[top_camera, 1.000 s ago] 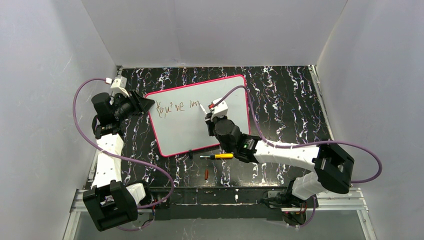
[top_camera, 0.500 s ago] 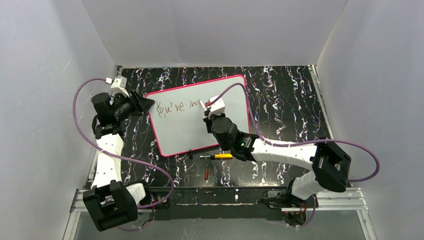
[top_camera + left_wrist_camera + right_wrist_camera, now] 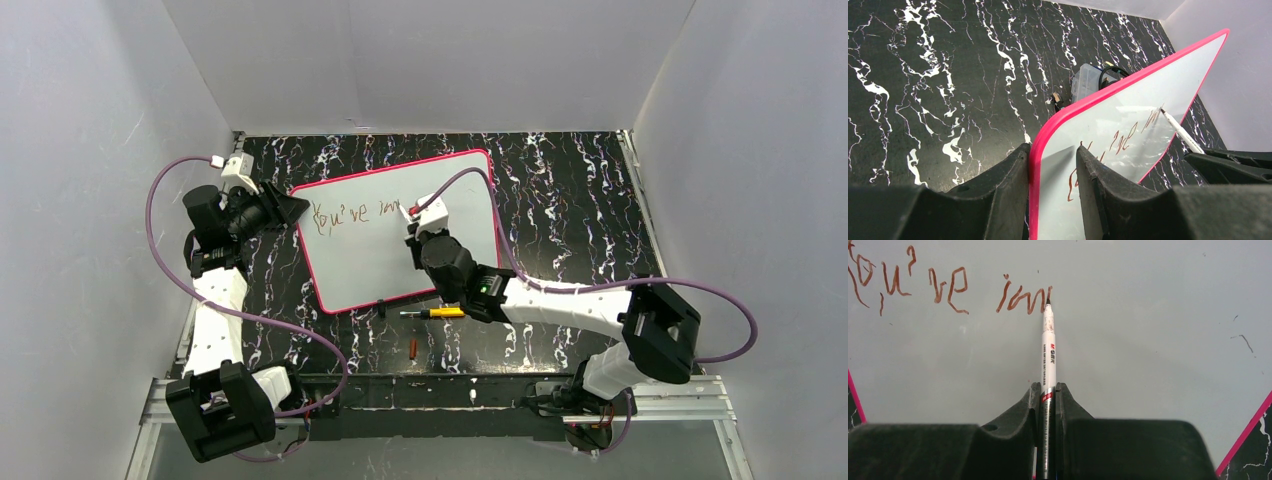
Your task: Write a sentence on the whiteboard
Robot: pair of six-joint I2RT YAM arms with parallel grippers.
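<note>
You're mid-word: your right tool (image 3: pixel 1048 390) clamps the marker (image 3: pixel 1048 350), tip at the last stroke of the sentence (image 3: pixel 350 213) on the whiteboard (image 3: pixel 370 260). Your left tool (image 3: pixel 1053 170) pinches its corner above the tabletop (image 3: pixel 560 200). Next, I judge, steady strokes rightward.

Marbled table (image 3: pixel 570 200) carries whiteboard (image 3: pixel 370 262), yellow screwdriver (image 3: pixel 443 312), red cap (image 3: pixel 413 348).

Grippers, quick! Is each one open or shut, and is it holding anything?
Left gripper: shut on the whiteboard at its pink corner.
Right gripper: shut on the marker.
</note>
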